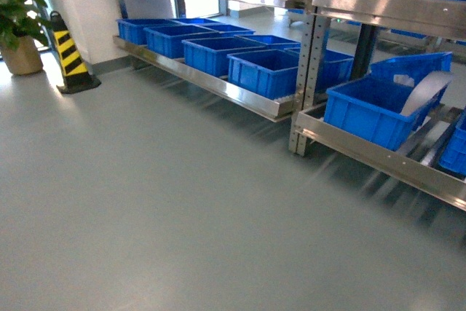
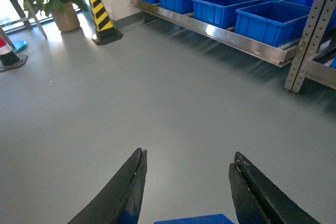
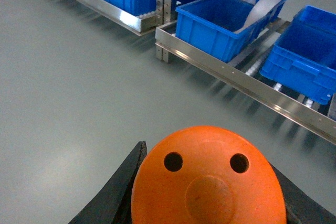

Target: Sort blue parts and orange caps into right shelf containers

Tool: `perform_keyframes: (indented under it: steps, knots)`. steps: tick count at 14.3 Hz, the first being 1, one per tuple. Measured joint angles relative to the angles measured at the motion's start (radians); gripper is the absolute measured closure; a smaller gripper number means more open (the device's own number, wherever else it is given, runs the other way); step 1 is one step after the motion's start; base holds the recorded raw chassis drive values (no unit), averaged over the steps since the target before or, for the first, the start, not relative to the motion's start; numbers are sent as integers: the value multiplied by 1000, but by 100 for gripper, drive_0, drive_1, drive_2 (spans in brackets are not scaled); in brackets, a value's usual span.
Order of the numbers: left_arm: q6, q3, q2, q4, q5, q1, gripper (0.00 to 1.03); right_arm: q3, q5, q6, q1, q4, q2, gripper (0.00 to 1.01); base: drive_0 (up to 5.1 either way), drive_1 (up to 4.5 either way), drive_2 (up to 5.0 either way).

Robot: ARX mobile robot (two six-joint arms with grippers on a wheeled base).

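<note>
An orange cap (image 3: 208,182) with two small holes in its rounded face fills the lower middle of the right wrist view, and my right gripper (image 3: 210,157) is shut on it above the grey floor. In the left wrist view, a blue part (image 2: 193,219) shows only as a sliver at the bottom edge, between the black fingers (image 2: 131,187) of my left gripper (image 2: 189,153), which appears shut on it. The right shelf containers (image 3: 220,19) (image 3: 304,56) are open blue bins on the low steel rack ahead of the right gripper. They also show in the head view (image 1: 375,111). Neither gripper appears in the head view.
More blue bins (image 1: 262,71) line the low left shelf (image 1: 218,87). A perforated steel upright (image 1: 306,78) divides the two racks. A curved grey sheet (image 3: 262,6) leans in one right bin. A yellow-black cone (image 1: 69,52) and a potted plant (image 1: 22,34) stand far left.
</note>
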Motion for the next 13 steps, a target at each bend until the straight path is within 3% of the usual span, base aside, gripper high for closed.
perform_keyframes:
  steps: [13]
  knots:
    - [0,0,0,0,0,0,60,0,0,0,0,0,0,57,-162,-162,-162]
